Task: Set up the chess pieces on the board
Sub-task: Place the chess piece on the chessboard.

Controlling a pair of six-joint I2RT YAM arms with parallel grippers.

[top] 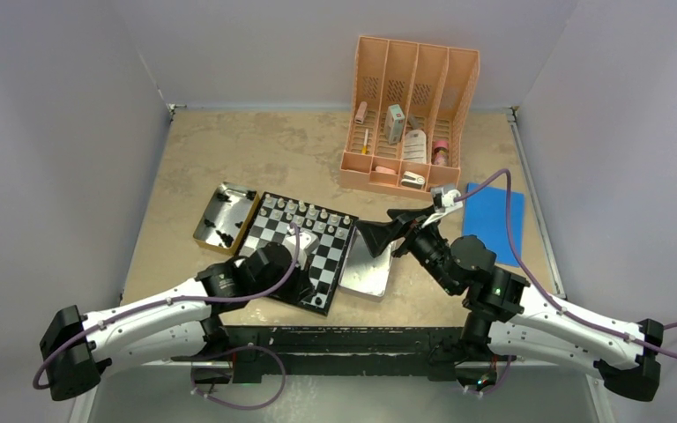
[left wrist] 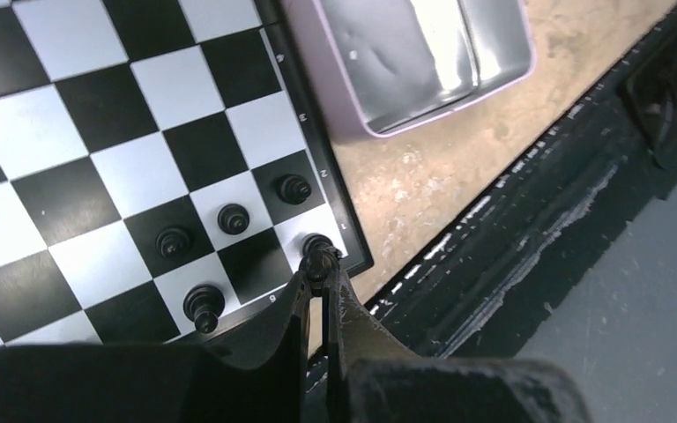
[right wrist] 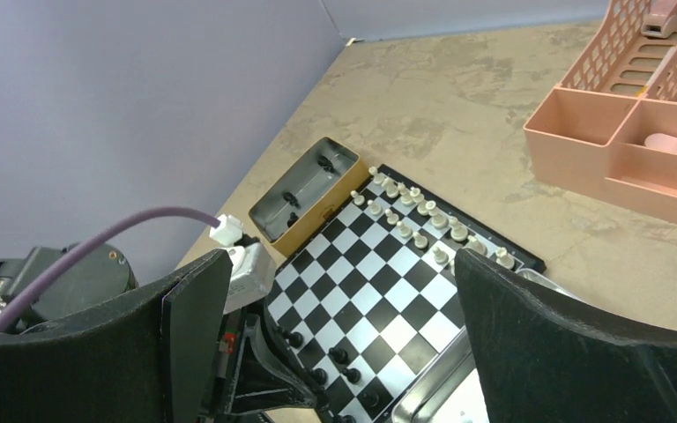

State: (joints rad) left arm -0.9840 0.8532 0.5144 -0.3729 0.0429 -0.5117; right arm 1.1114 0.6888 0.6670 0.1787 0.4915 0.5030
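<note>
The board [top: 275,231] lies at mid-table, angled. White pieces [top: 304,211] stand in two rows along its far edge, also in the right wrist view [right wrist: 423,220]. A few black pieces [left wrist: 233,218] stand near its near right corner. My left gripper [left wrist: 320,262] is shut on a black piece [left wrist: 318,247] held in the air above the board; in the top view it [top: 317,298] is at the board's near corner. My right gripper [top: 375,232] is open and empty, held above the board's right edge, with the board [right wrist: 405,291] seen between its fingers [right wrist: 185,335] in the right wrist view.
A silver metal tray [top: 367,270] lies right of the board, also in the left wrist view [left wrist: 423,53]. A tin box [top: 226,216] holding black pieces sits left of the board. A peach organizer [top: 410,115] stands at the back; a blue cloth [top: 494,220] lies right.
</note>
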